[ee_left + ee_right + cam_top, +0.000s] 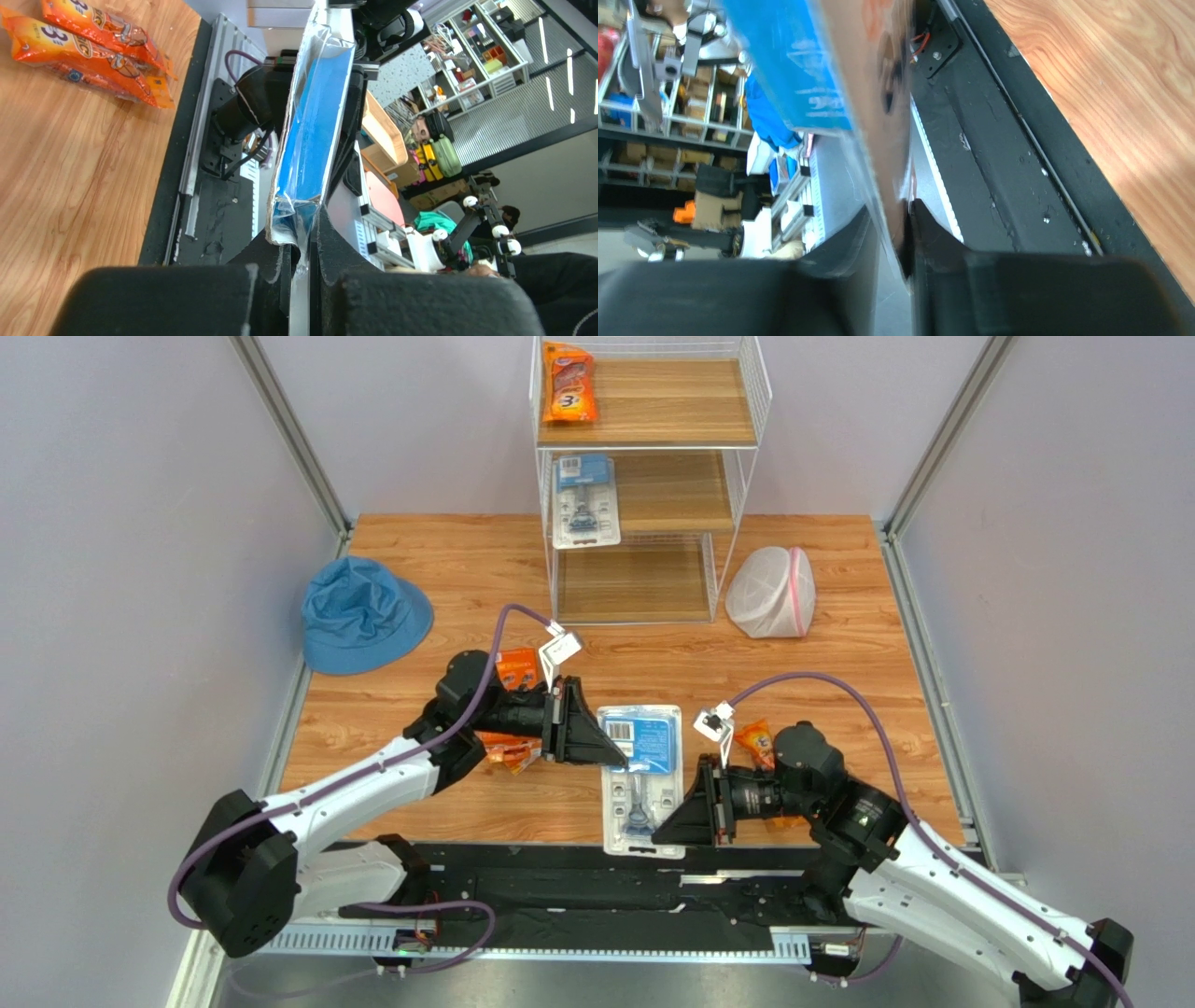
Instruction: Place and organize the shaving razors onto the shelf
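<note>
A white and blue blister-card razor [641, 756] hangs over the near table between both arms. My left gripper [612, 745] is shut on its left edge; in the left wrist view the card [316, 119] rises edge-on from the pinched jaws [309, 241]. My right gripper [673, 821] holds its fingers round the card's lower right edge. In the right wrist view the card [808, 70] sits in the narrow gap of that gripper [899, 231], and I cannot tell whether it is pinched. The shelf [751, 420] holds an orange pack [570, 382] on top and a blister card [585, 500] on the middle board.
Orange razor bags lie by the left arm [516, 669] and under it [508, 751], seen also in the left wrist view [91, 49]. Another orange bag [758, 744] lies by the right arm. A blue bucket hat [362, 613] and a white mesh bag [772, 592] flank the shelf.
</note>
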Available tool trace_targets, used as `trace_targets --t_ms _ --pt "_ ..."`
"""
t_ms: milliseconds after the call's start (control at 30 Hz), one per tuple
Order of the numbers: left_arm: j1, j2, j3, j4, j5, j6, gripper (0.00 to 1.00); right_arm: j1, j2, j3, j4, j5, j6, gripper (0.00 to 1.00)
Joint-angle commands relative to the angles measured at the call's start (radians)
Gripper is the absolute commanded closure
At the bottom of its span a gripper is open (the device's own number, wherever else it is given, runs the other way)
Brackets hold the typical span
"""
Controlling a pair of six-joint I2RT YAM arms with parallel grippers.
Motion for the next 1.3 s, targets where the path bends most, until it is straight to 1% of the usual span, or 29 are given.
trace_targets --t_ms 0,33,100,133,200,233,300,333,433,533,600,700,800,867,933,1067,1167,1200,1233,1267 --pt "-0.001 -0.035 0.041 -0.077 -0.067 0.092 1.00 0.004 -0.027 0.062 -0.044 0.121 -0.004 0.60" --pt "0.000 -0.036 0.053 -0.091 -0.105 0.094 1.00 0.006 -0.036 0.065 -0.052 0.168 0.002 0.46" --pt "-0.001 -0.038 0.061 -0.111 -0.147 0.077 1.00 0.006 -0.082 0.066 -0.073 0.222 0.005 0.34" --pt "0.000 -0.038 0.072 -0.113 -0.167 0.068 1.00 0.006 -0.102 0.059 -0.085 0.280 0.017 0.25" --pt "0.000 -0.036 0.081 -0.094 -0.219 0.034 1.00 0.006 -0.165 0.052 -0.107 0.326 0.028 0.19" --pt "0.003 -0.033 0.087 -0.084 -0.236 0.019 1.00 0.004 -0.186 0.046 -0.119 0.380 0.037 0.15" --pt "0.006 -0.030 0.099 -0.055 -0.285 -0.022 1.00 0.006 -0.261 0.017 -0.130 0.421 0.073 0.13" --pt "0.010 -0.030 0.108 -0.042 -0.314 -0.039 1.00 0.006 -0.286 0.006 -0.141 0.469 0.088 0.12" --pt "0.022 -0.023 0.127 0.001 -0.357 -0.101 1.00 0.006 -0.392 -0.042 -0.150 0.544 0.149 0.11" --pt "0.033 0.003 0.147 0.064 -0.355 -0.154 1.00 0.006 -0.456 -0.074 -0.145 0.602 0.197 0.12" --pt "0.037 0.036 0.164 0.091 -0.345 -0.183 1.00 0.006 -0.455 -0.077 -0.144 0.615 0.209 0.13" --pt "0.040 0.082 0.167 0.177 -0.320 -0.239 1.00 0.006 -0.426 -0.079 -0.115 0.616 0.211 0.17" --pt "0.039 0.129 0.165 0.280 -0.291 -0.305 1.00 0.006 -0.411 -0.103 -0.024 0.615 0.212 0.23" --pt "0.039 0.157 0.161 0.346 -0.280 -0.343 1.00 0.006 -0.405 -0.111 0.040 0.619 0.202 0.28" --pt "0.040 0.169 0.156 0.389 -0.277 -0.367 1.00 0.006 -0.395 -0.109 0.071 0.629 0.182 0.30" --pt "0.040 0.188 0.148 0.413 -0.270 -0.381 1.00 0.006 -0.409 -0.115 0.117 0.648 0.166 0.34" --pt "0.040 0.186 0.129 0.441 -0.268 -0.392 1.00 0.006 -0.421 -0.129 0.125 0.682 0.171 0.42" --pt "0.040 0.186 0.122 0.447 -0.266 -0.395 1.00 0.006 -0.429 -0.134 0.131 0.684 0.177 0.48" --pt "0.039 0.189 0.118 0.459 -0.265 -0.401 1.00 0.006 -0.431 -0.141 0.140 0.684 0.188 0.48" --pt "0.040 0.189 0.102 0.470 -0.265 -0.407 1.00 0.006 -0.434 -0.151 0.149 0.716 0.194 0.49"
